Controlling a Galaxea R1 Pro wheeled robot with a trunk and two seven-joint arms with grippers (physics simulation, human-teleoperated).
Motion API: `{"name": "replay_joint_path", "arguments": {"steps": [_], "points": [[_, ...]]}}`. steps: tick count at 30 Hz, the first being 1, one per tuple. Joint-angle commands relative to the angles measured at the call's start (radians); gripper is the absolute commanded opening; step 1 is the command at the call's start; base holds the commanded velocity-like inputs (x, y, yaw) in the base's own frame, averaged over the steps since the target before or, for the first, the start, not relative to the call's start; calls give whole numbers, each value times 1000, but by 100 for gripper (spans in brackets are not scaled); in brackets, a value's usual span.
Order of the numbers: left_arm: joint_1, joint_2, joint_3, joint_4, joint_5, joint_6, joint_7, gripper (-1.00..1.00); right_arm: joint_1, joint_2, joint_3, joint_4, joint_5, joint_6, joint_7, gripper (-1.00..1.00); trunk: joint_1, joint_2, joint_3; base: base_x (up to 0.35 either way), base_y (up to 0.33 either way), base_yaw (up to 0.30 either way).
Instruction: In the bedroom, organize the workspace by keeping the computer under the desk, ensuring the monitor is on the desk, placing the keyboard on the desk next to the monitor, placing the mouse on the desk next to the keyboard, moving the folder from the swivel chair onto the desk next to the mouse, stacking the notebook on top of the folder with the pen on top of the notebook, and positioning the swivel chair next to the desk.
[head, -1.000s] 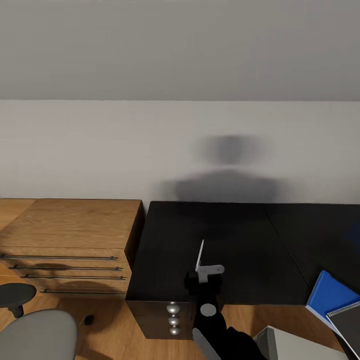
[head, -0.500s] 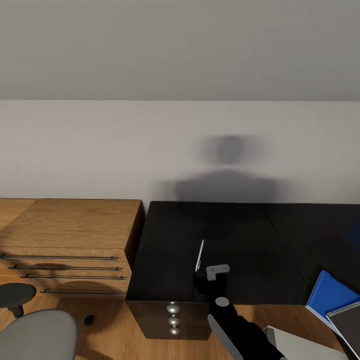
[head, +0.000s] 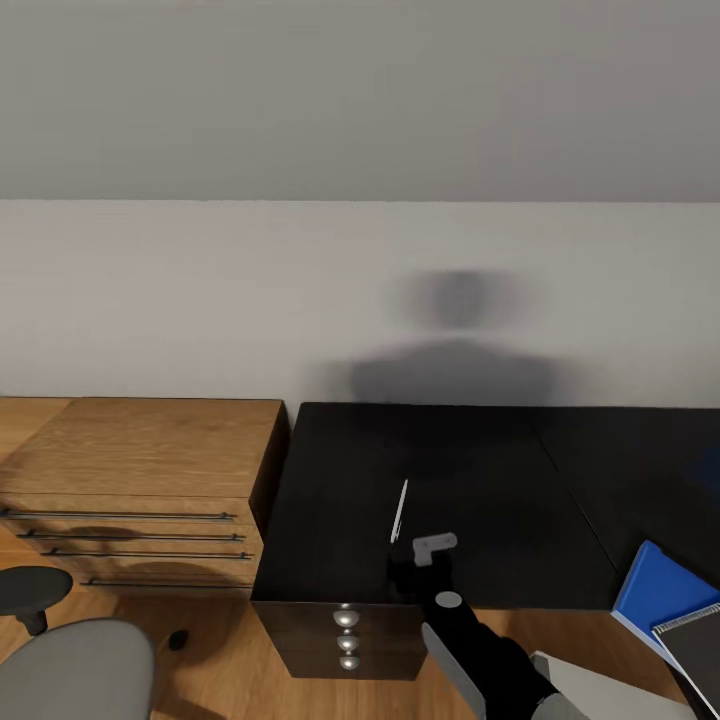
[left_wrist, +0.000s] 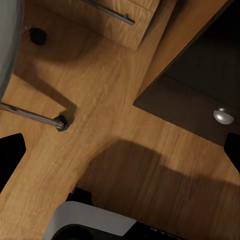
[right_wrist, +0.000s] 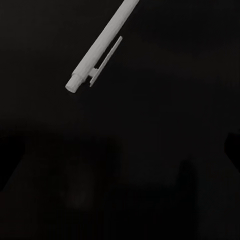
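Note:
The thin silvery-white pen (head: 399, 511) lies flat on the glossy black desk (head: 480, 470), close to its front edge; the right wrist view shows the pen (right_wrist: 100, 47) on the dark top. My right gripper (head: 412, 563) hovers just short of the pen's near end, open, with nothing between its fingers (right_wrist: 120, 155). The blue folder (head: 655, 590) sits at the far right with the dark notebook (head: 700, 640) on it. The grey swivel chair (head: 75, 665) stands at the lower left. My left gripper (left_wrist: 120, 155) hangs open over the wood floor.
A light wooden dresser (head: 140, 470) stands against the desk's left side. The desk's dark drawer unit with round knobs (head: 346, 635) is below the front edge. A light grey box, possibly the computer (head: 600, 690), sits at the lower right. A chair castor (left_wrist: 62, 122) is on the floor.
My right gripper has drawn back from the pen's near end, a little to the right and toward me. The pen has stayed where it lay.

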Motion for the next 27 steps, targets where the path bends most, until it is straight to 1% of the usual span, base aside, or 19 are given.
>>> {"name": "replay_joint_path", "arguments": {"steps": [1,2,3,8,12,20,27], "points": [[0,2,-6,-2,10,-5,8,100,-11,2,4,29,-7,-7,8,100,0,-1,-1,0,0,0],[0,2,-6,-2,10,-5,8,100,-16,5,4,44,-8,-13,14,100,0,-1,-1,0,0,0],[0,2,-6,-2,10,-5,8,100,-35,16,3,100,-8,-33,29,100,0,-1,-1,0,0,0],[0,2,-6,-2,10,-5,8,100,-60,27,3,174,-9,-58,40,100,0,-1,-1,0,0,0],[0,2,-6,-2,10,-5,8,100,-67,29,3,196,-10,-66,42,100,0,-1,-1,0,0,0],[0,2,-6,-2,10,-5,8,100,-70,30,3,207,-12,-70,43,100,0,-1,-1,9,1,0],[0,2,-7,-2,10,-5,8,100,-70,37,3,208,-11,-70,43,100,0,-1,-1,173,67,0]]}}
